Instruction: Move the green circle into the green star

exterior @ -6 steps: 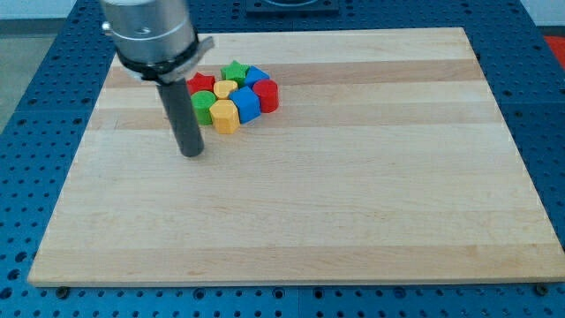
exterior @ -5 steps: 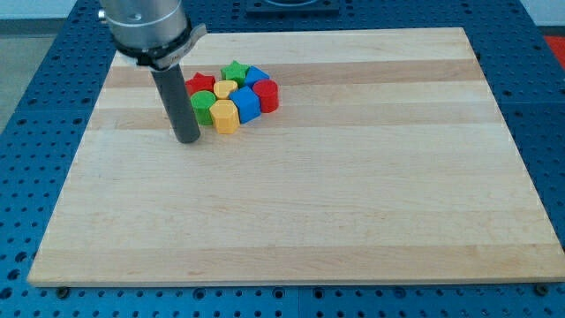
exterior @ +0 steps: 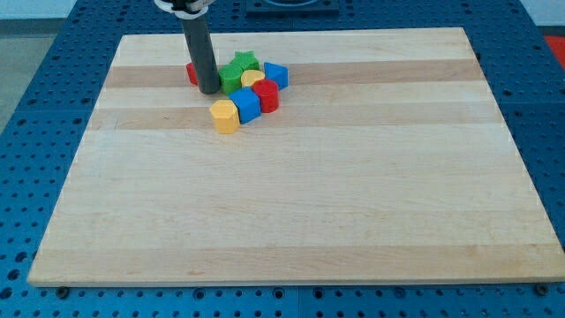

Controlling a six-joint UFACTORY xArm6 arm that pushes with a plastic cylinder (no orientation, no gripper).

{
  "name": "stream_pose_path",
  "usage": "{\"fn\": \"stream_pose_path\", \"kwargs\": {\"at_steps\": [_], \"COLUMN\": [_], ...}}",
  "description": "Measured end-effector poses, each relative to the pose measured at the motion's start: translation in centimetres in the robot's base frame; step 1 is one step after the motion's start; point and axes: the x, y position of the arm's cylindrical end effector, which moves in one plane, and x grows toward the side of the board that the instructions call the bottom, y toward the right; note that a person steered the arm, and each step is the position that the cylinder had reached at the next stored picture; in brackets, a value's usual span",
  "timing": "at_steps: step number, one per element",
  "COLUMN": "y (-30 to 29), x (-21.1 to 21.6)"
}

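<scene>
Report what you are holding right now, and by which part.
Nothing is held. My tip only rests on the board, against the left side of the green circle, which touches the green star.

1. No text, label, brand, number or sign can be read anywhere in the camera view.
2. The wooden board (exterior: 353,203) bears only its grain.
3. The coloured blocks carry no markings.
4. The blue perforated table (exterior: 26,88) shows only holes.
</scene>
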Motion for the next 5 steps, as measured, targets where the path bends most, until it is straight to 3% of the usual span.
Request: {"fn": "stream_pose_path", "kwargs": {"at_steps": [5], "y": [4.0], "x": [-4.5]}}
